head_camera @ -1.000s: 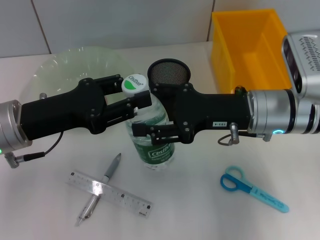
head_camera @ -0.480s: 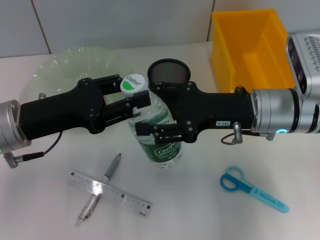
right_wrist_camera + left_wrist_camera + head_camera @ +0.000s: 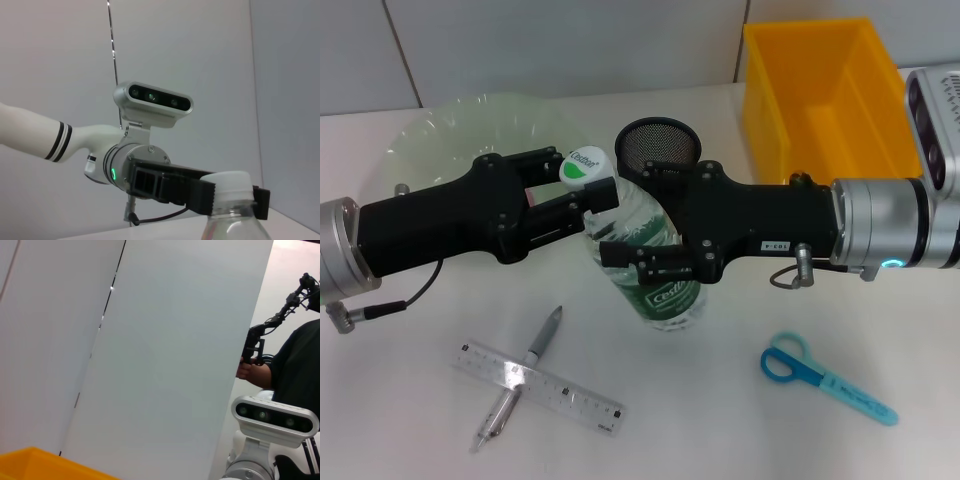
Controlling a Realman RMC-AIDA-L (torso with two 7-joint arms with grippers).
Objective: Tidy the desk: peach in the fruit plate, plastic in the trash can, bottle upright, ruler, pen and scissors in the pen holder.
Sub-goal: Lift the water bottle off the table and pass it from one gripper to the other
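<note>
While the left hand (image 3: pixel 582 198) clamps the bottle and the right hand (image 3: pixel 632 262) is open at it, the yellow bin (image 3: pixel 770 110) holds nothing.

Both arms reaching inward, left hand (image 3: pixel 582 192) closed and right hand (image 3: pixel 625 228) open, nearly meeting.

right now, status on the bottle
Left gripper jaws closed at the bottle neck; right gripper jaws open at its body. Bottle tilted, base on desk. Pen holder close behind.

Overhead head view, wrist views level
</note>
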